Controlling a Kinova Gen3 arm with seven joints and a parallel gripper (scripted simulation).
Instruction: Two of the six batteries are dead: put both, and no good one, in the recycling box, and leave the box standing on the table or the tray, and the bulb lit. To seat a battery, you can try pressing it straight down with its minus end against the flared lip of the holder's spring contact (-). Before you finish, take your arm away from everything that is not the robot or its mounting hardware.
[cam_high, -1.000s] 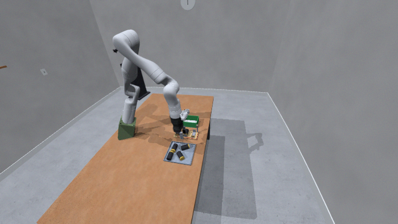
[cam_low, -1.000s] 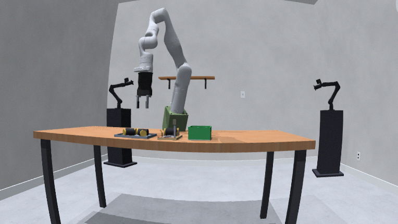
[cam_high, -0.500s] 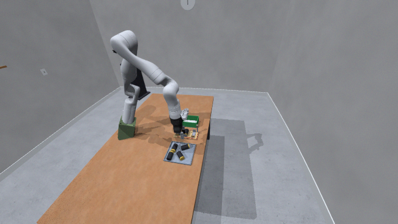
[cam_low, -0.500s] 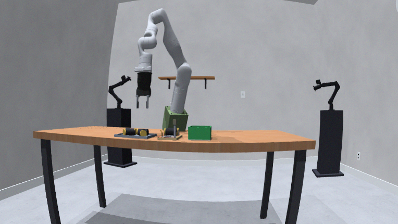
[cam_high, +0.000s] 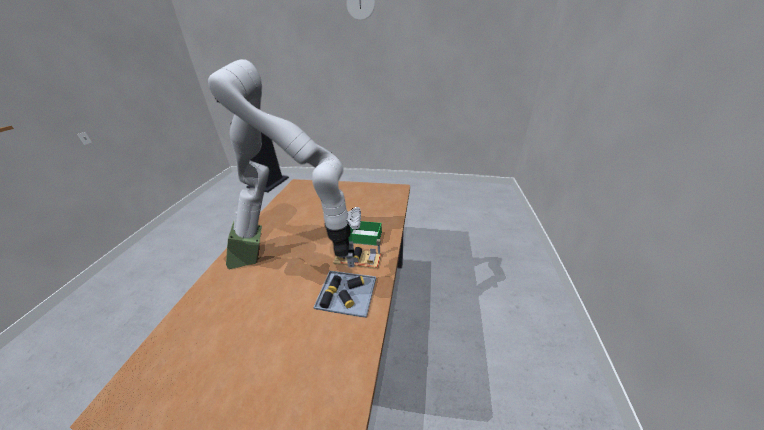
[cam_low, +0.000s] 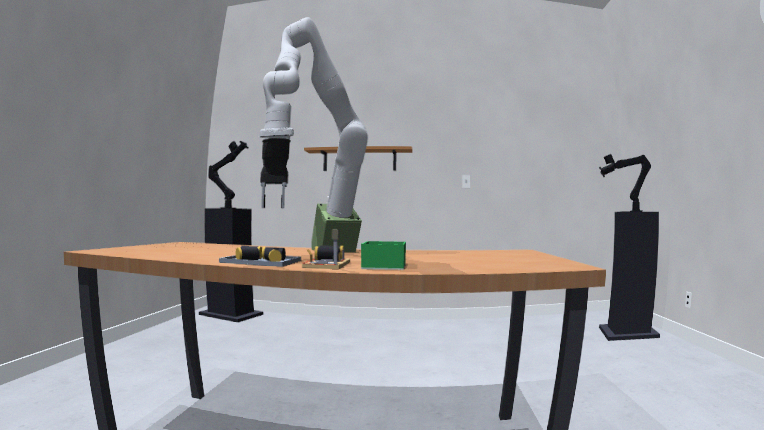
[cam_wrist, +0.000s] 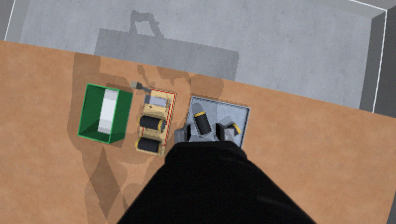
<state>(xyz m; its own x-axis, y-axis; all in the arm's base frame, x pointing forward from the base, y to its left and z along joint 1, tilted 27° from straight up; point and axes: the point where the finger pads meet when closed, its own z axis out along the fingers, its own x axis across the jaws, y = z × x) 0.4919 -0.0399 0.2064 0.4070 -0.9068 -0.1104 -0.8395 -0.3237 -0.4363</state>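
Note:
My gripper (cam_low: 272, 201) hangs open and empty, high above the grey tray (cam_low: 260, 262). In the wrist view its fingers frame the tray (cam_wrist: 218, 122), where a black battery with a yellow band (cam_wrist: 202, 121) lies between them and another (cam_wrist: 231, 129) lies to the right. The top view shows several batteries on the tray (cam_high: 344, 293). The wooden holder board (cam_wrist: 156, 122) holds two batteries (cam_wrist: 152, 123) (cam_wrist: 148, 145) side by side. A grey bulb post (cam_low: 335, 243) stands on the board. The green recycling box (cam_wrist: 105, 113) stands upright left of the holder, with a white strip inside.
The tray, holder (cam_high: 363, 258) and box (cam_high: 365, 232) sit in a row near the table's right edge (cam_high: 392, 277). My green base (cam_high: 243, 248) stands on the table's far side. Two black camera stands (cam_low: 633, 267) are off the table.

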